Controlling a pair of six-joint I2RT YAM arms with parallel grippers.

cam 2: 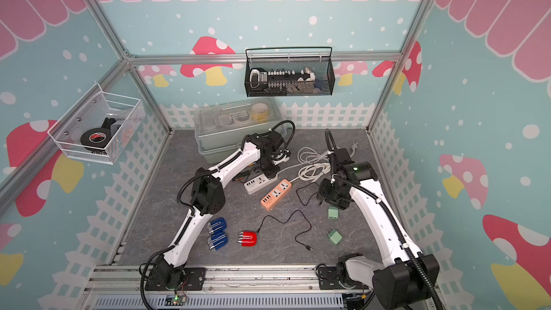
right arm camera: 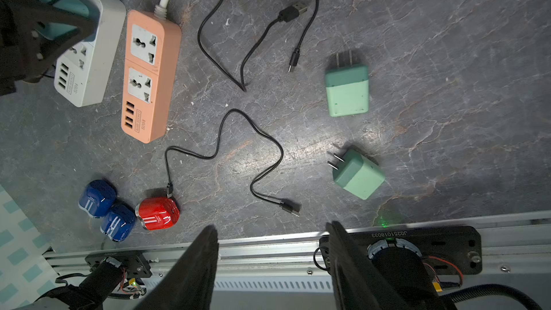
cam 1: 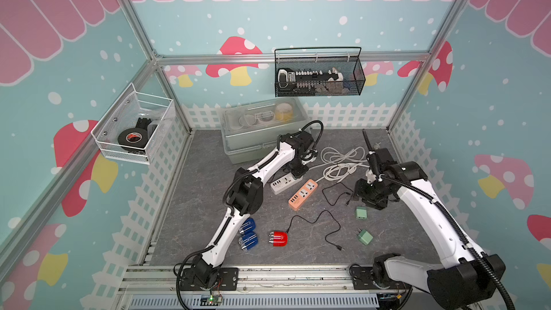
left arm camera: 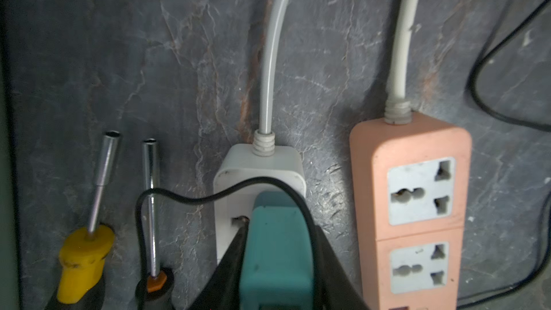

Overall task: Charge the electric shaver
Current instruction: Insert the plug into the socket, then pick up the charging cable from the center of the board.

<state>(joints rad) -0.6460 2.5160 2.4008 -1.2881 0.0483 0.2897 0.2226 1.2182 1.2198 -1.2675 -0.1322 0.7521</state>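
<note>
Right wrist: glossy red shaver

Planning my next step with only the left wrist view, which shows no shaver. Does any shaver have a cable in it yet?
Observer: Yes. The red shaver, lying toward the robot-base side of the table, has a black cable plugged into it.
Operator: Where does that cable's other end go?
Observer: Nowhere. Its USB plug lies free on the table.
Operator: Is the right arm free to fetch it?
Observer: It looks so. The right gripper is open and empty, held above the table.
</note>
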